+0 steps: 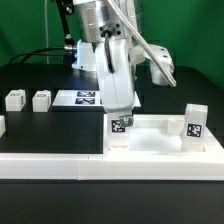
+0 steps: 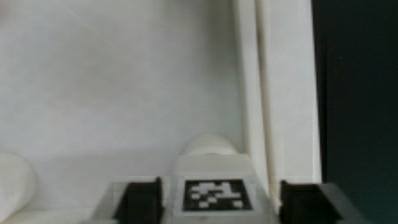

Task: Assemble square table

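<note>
The white square table top point(image 1: 160, 146) lies at the exterior view's right, rim up. My gripper point(image 1: 119, 118) is shut on a white tagged leg block point(image 1: 120, 126), held upright at the top's corner nearest the exterior view's left. In the wrist view the same leg point(image 2: 217, 190) sits between my two dark fingers point(image 2: 135, 202), above the top's pale inner floor point(image 2: 125, 90) and beside its raised rim point(image 2: 267, 80). Whether the leg's lower end touches the socket is hidden. A second leg point(image 1: 194, 122) stands upright at the top's corner on the exterior view's right.
Two loose leg blocks point(image 1: 15, 99) point(image 1: 41, 99) rest on the black table at the exterior view's left. The marker board point(image 1: 85, 97) lies behind my gripper. A long white border rail point(image 1: 50, 165) runs along the front edge.
</note>
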`<state>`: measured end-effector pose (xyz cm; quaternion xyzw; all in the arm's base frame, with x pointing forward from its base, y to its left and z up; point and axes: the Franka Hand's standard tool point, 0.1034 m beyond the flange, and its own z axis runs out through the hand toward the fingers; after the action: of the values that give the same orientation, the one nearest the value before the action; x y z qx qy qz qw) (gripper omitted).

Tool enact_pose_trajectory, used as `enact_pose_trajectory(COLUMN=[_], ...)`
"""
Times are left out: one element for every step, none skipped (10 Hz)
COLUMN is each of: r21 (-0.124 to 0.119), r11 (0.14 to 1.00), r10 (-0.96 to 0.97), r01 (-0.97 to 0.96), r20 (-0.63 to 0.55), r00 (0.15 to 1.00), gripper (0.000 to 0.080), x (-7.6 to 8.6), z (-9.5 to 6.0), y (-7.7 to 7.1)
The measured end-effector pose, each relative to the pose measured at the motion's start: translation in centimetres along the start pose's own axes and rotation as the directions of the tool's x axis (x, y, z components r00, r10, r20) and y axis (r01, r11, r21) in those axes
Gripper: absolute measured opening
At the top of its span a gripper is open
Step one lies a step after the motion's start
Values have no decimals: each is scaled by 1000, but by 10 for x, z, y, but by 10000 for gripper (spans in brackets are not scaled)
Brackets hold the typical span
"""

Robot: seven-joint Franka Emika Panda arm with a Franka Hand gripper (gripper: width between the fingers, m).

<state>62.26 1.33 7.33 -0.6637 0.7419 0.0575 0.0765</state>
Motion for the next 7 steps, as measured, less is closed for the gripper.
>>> enact_pose_trajectory(r21=[-1, -5, -9, -15, -15, -17, -19], r11=[1000, 985, 925, 874, 872, 836, 781], r10=[-19, -171, -379, -485, -490, -549, -625], r01=[19, 171, 379, 485, 490, 549, 624], r20=[-1, -11, -14, -6, -7, -7, -7], r00=[1000, 985, 925, 874, 872, 836, 781], gripper=[480, 611, 611, 637, 647, 647, 649], x=[0, 1, 0, -1, 0, 1, 2], z=[0, 1, 3, 3, 3, 3, 3], y=[0, 1, 2, 4, 3, 3, 3])
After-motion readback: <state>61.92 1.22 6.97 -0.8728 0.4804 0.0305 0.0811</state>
